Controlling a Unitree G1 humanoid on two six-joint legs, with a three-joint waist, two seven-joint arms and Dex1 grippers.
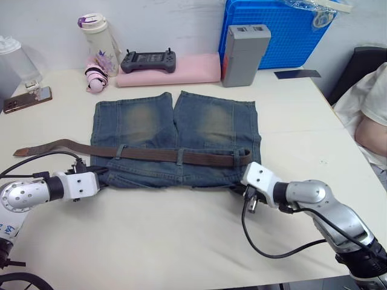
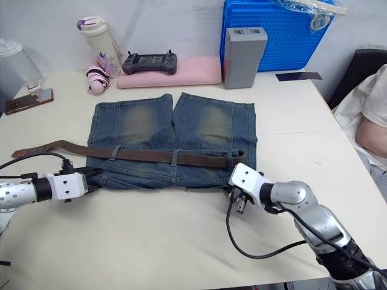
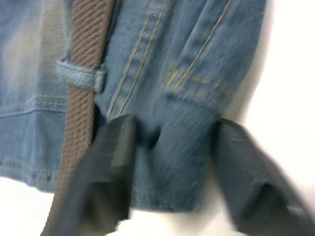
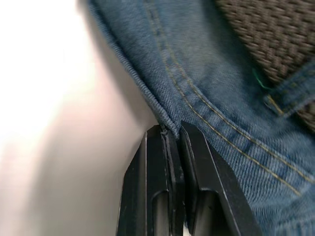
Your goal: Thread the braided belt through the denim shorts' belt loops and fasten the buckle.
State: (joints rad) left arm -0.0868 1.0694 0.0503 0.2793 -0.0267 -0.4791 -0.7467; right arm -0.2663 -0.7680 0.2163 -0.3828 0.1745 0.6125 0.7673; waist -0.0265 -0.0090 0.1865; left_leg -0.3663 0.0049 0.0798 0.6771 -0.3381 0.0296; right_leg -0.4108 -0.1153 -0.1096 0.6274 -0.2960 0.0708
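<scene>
Left claw [image 3: 167,182] is standing spread at the shorts' [image 1: 175,124] left waist corner, one finger on either side of the denim edge — no longer pinching, but opening, having just let go of the denim. Just beside that claw in the left wrist view, one belt loop [image 3: 81,78] is crossing over the belt [image 1: 151,154], so the strap is already running under it there.

Moving rightward, the shorts are lying flat on the surface [image 1: 181,241], waist toward the robot, legs pointing away. The belt is lying across the waistband; its tan tip [image 1: 24,151] is trailing off well past the left side onto the surface, while the other end is sitting near the right waist corner. I cannot make out the buckle clearly, so it does not look fastened.

Right claw [image 4: 170,142] is pressed together on the waistband's edge at the right corner, pinching a thin fold of denim — likely anchoring that side against any pull.

Counting: one pair of shorts, one belt, two claws, and three loops visible along the strap in the head views. By my judgement threading is mostly done, with fastening still ahead.
</scene>
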